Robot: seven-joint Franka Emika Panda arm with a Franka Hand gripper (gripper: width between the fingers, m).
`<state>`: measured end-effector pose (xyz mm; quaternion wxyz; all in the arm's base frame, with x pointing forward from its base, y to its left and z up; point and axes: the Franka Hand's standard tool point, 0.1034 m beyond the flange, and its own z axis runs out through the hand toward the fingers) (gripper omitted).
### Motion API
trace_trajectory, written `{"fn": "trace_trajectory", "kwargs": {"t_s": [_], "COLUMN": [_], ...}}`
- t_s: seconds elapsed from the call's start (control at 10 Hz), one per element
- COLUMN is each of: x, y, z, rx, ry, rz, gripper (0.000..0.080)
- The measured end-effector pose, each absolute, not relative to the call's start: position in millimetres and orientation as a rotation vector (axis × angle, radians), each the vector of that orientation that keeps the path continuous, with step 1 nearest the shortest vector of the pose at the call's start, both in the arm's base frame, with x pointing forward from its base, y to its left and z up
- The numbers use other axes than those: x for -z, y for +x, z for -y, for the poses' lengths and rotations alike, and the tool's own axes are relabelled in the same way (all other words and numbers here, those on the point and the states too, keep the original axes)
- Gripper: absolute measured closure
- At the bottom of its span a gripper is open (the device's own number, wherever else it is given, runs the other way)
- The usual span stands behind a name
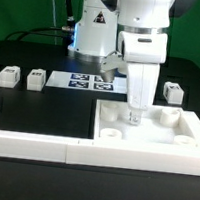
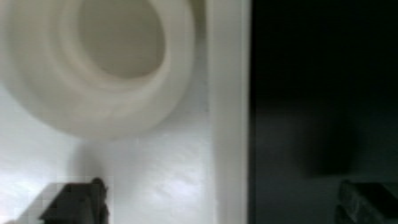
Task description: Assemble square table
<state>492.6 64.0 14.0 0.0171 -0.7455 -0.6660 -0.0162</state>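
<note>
The claw (image 1: pixel 134 116) hangs spread over the far rim of the square tabletop (image 1: pixel 147 152), which lies on the bench (image 1: pixel 37 106) at the exterior view's lower right. That rim runs between its fingertips (image 2: pixel 75 200), so the grasp appears to lie straight below.

exterior view: evenly lit, soft shadows cast, square table (image 1: pixel 148 144) slightly washed out | wrist view: heavily blurred, socket (image 2: pixel 80 105) unfocused, one side dark
</note>
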Motion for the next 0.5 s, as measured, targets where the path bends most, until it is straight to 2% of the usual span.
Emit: {"fn": "trace_trajectory", "kwargs": {"t_s": [0.2,0.5], "x": [-30.2,-50.1], "y": [489,478], "z": [-79,-128], "rx": [0.015,0.015], "ry": [-2.431,-2.722], "rz": [1.933,1.515], "gripper": [0.0151,0.0151]}}
